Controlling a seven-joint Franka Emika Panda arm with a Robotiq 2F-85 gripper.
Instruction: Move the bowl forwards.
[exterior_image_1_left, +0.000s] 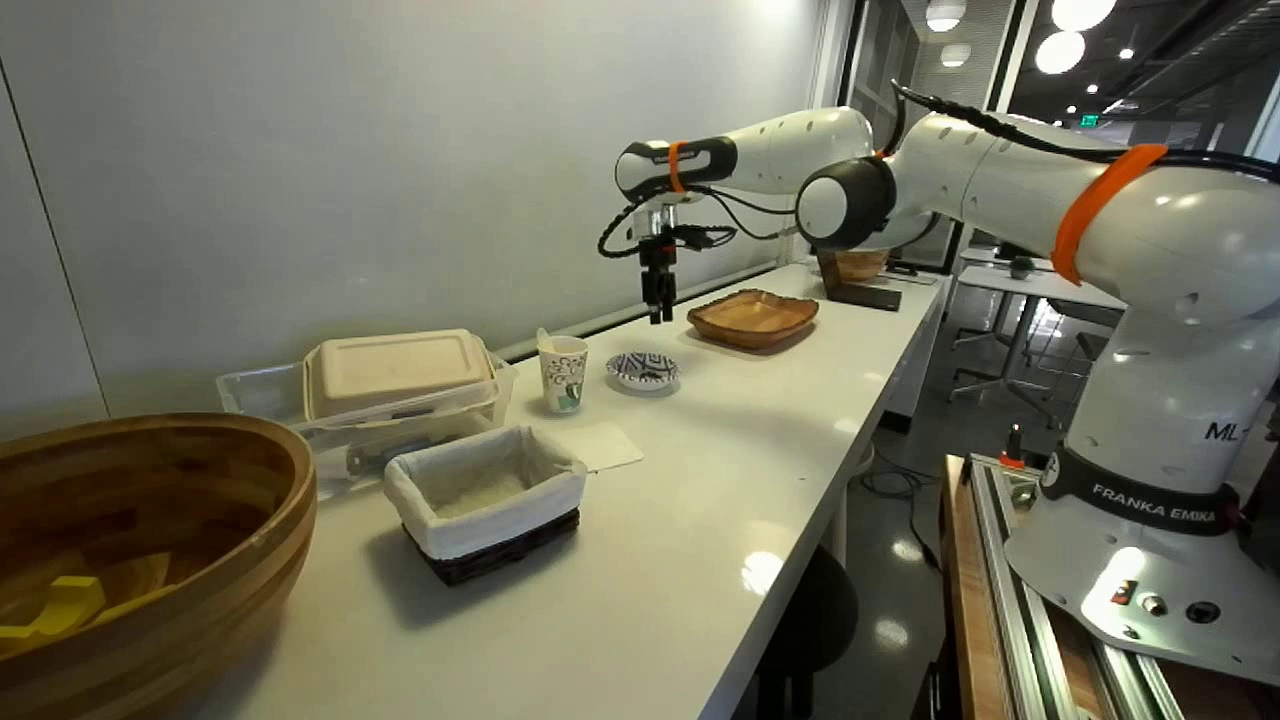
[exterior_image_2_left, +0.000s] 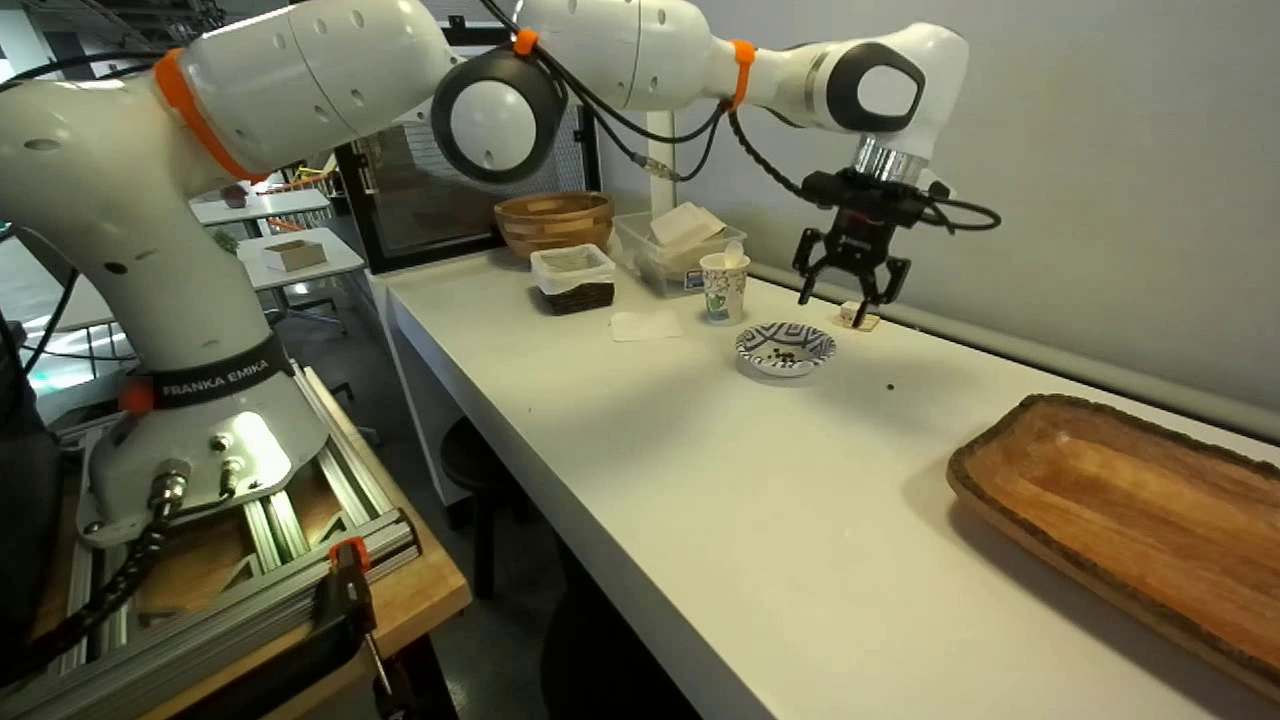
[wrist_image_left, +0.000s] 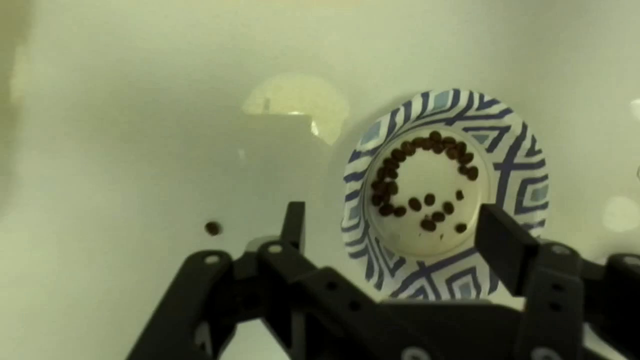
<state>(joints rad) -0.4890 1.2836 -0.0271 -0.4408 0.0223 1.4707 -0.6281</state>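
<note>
The bowl is small, shallow and round, white with a dark blue pattern. It shows in both exterior views (exterior_image_1_left: 643, 375) (exterior_image_2_left: 813, 346) and in the wrist view (wrist_image_left: 520, 165), standing upright on the table. Several dark brown beans (wrist_image_left: 390, 182) lie in it. My gripper (exterior_image_1_left: 661, 316) is open and empty above the table, apart from the bowl; its spread fingers also show in an exterior view (exterior_image_2_left: 832, 308). In the wrist view the gripper (wrist_image_left: 395, 215) has its right finger overlapping the bowl's rim in the picture and its left finger over bare table.
A white cup (exterior_image_1_left: 563, 375) (exterior_image_2_left: 724, 290) stands beside the bowl. A brown wooden tray (exterior_image_1_left: 755, 318) (exterior_image_2_left: 1120, 480) lies on the other side. A loose bean (exterior_image_2_left: 890, 387) (wrist_image_left: 213, 228) lies on the table. A lined basket (exterior_image_1_left: 490, 490), a clear bin (exterior_image_1_left: 500, 385) and the wall are near.
</note>
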